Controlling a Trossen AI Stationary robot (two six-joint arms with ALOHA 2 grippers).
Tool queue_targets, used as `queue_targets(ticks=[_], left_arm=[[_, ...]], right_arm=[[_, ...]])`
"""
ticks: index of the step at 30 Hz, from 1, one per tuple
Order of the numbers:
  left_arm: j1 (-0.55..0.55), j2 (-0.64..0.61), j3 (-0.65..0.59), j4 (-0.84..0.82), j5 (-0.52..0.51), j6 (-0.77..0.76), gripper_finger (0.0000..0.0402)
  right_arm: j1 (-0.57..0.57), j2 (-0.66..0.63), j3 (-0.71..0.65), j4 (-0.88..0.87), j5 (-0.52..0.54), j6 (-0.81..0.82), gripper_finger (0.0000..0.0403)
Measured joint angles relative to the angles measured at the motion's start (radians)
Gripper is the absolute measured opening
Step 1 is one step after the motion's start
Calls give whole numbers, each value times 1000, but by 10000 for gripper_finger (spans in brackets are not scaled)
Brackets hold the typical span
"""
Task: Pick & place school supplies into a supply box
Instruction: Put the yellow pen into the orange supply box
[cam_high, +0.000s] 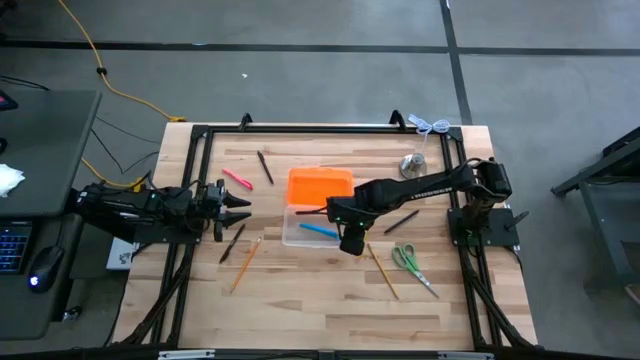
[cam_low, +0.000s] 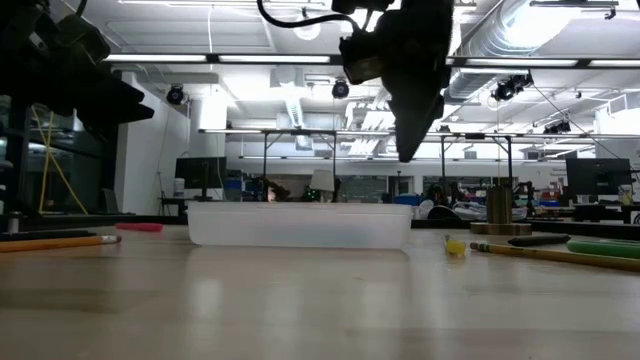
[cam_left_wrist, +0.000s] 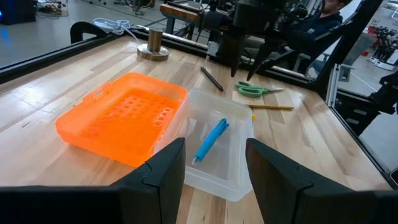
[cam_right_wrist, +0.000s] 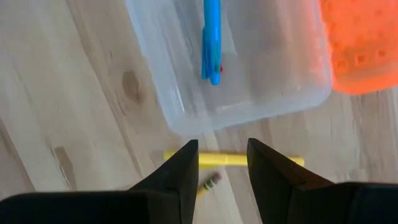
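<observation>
Blue pen (cam_high: 318, 231) already lies in the clear supply box (cam_high: 300, 236), and the right end effector (cam_high: 352, 246), spread and empty, hangs over a yellow pen (cam_right_wrist: 236, 160) just beside it, needing descent.

No legible text, label, brand, number or sign is found in any view. The right arm (cam_high: 415, 188) carries pale lettering along its upper link in the high view, but the characters are too small to be read. A white sheet (cam_high: 120, 255) lying beside the table frame under the left arm shows dark marks that cannot be made out either. The supply box (cam_left_wrist: 214, 146), its orange lid (cam_left_wrist: 121, 115) and the blue pen (cam_right_wrist: 211, 40) bear no readable markings.
</observation>
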Motion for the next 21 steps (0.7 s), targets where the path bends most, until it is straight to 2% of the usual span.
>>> queue_targets(ticks=[17, 21], left_arm=[[0, 0, 0, 0, 0, 0, 200], [0, 0, 0, 0, 0, 0, 200]], right_arm=[[63, 0, 0, -102, 3, -14, 114], [70, 0, 0, -112, 38, 25, 114]])
